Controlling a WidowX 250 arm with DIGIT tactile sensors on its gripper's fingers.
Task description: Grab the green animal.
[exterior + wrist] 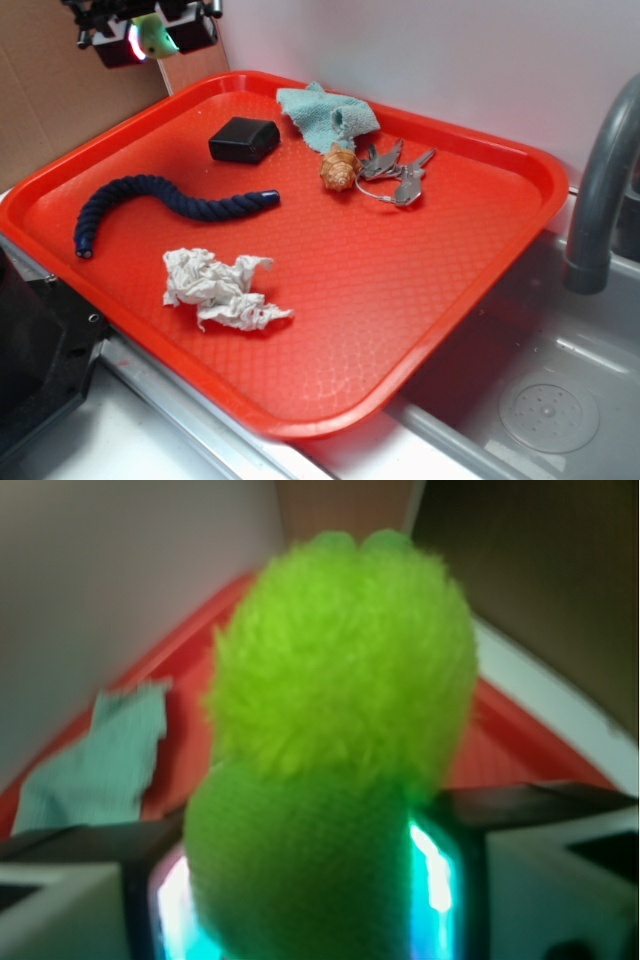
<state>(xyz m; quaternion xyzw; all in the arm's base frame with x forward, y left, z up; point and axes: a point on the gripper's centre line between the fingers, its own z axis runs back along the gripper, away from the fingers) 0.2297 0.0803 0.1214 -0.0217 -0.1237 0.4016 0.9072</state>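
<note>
The claw (152,38) pinches the green animal (335,730) between its 2 fingers, high above the tray's (520,215) back left corner, long axis pointing outward.

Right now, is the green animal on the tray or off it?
Off it: the green animal sits clamped in the gripper, raised above the red tray's far corner.
</note>
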